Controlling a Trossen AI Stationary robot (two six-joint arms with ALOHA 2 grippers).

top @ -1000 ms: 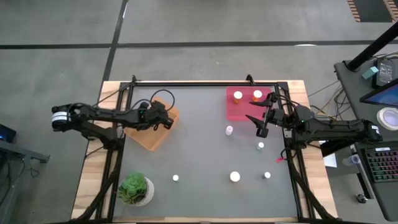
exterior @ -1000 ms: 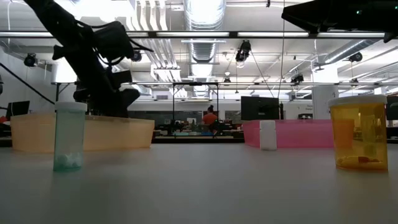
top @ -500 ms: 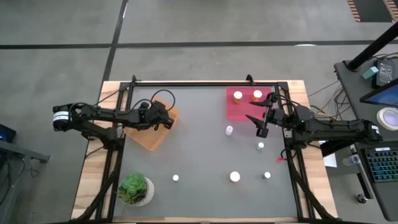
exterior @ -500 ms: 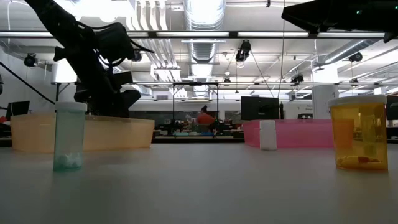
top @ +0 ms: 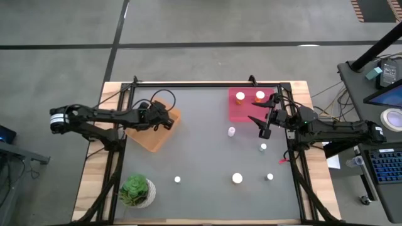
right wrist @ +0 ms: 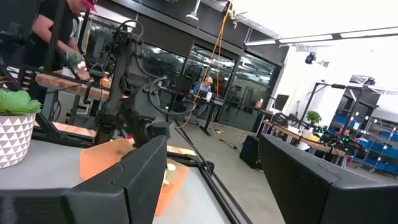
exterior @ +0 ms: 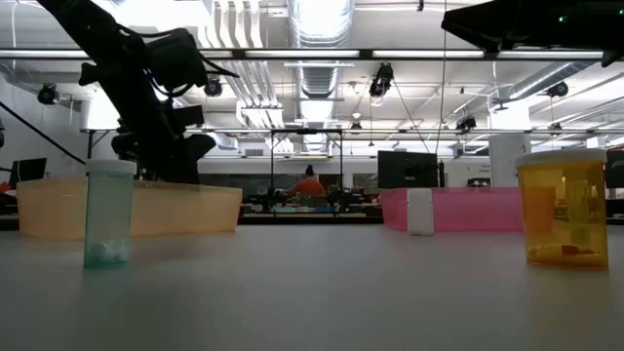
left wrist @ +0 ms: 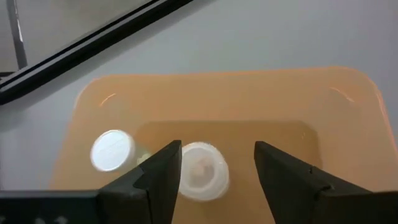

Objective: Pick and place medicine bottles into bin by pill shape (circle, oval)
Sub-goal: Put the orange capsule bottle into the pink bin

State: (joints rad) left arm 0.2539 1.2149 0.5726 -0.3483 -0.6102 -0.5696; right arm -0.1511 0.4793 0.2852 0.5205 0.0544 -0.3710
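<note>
the left gripper (left wrist: 217,171) hangs over the orange bin (left wrist: 336,118), fingers partly open and empty; two white-capped medicine bottles (left wrist: 202,171) lie in that bin just below it. the right gripper (top: 262,125) hovers beside the pink bin (top: 237,108), fingers apart, holding nothing. two bottles stand in the pink bin, and five more are scattered on the grey table (top: 201,150), away from the orange bin and mostly clear of the potted plant (top: 136,190).

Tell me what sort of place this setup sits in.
Likely a large open robotics lab or workshop: exposed ceiling ducts with strip lights overhead, workbenches where people stand working, and a desk with a keyboard beside the table.
</note>
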